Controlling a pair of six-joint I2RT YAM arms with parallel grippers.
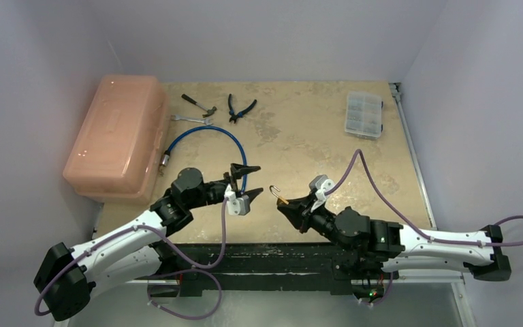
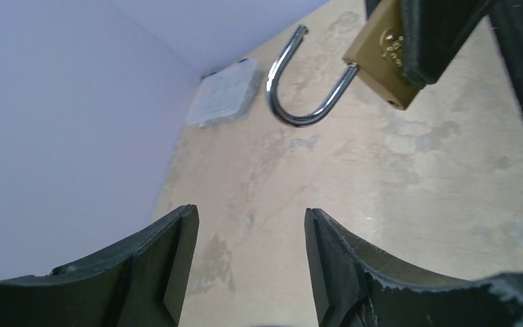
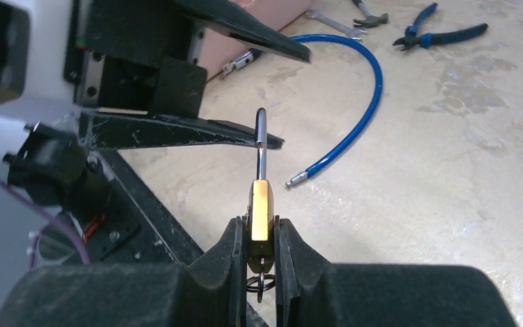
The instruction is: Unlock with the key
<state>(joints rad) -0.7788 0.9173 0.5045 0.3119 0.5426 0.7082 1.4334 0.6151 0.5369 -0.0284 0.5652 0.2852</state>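
A: Where is the key (image 3: 261, 283) found?
B: It is barely glimpsed beneath the padlock (image 3: 261, 204), which is clamped in the right end effector (image 3: 261, 228) and raised, seemingly for access.
A: Beyond?
B: The shackle (image 2: 299, 119) is swung free; the left end effector (image 2: 248, 212) is held wide, empty.

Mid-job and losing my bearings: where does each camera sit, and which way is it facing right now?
Top external: above and behind the robot, looking down on the table; left arm, right arm show, left gripper opposite right gripper.
Left wrist: on the left arm, facing the far right corner; its own open fingers below.
Right wrist: on the right arm, facing far left; its own fingers clamp the padlock.
Shared: both wrist views show the padlock.
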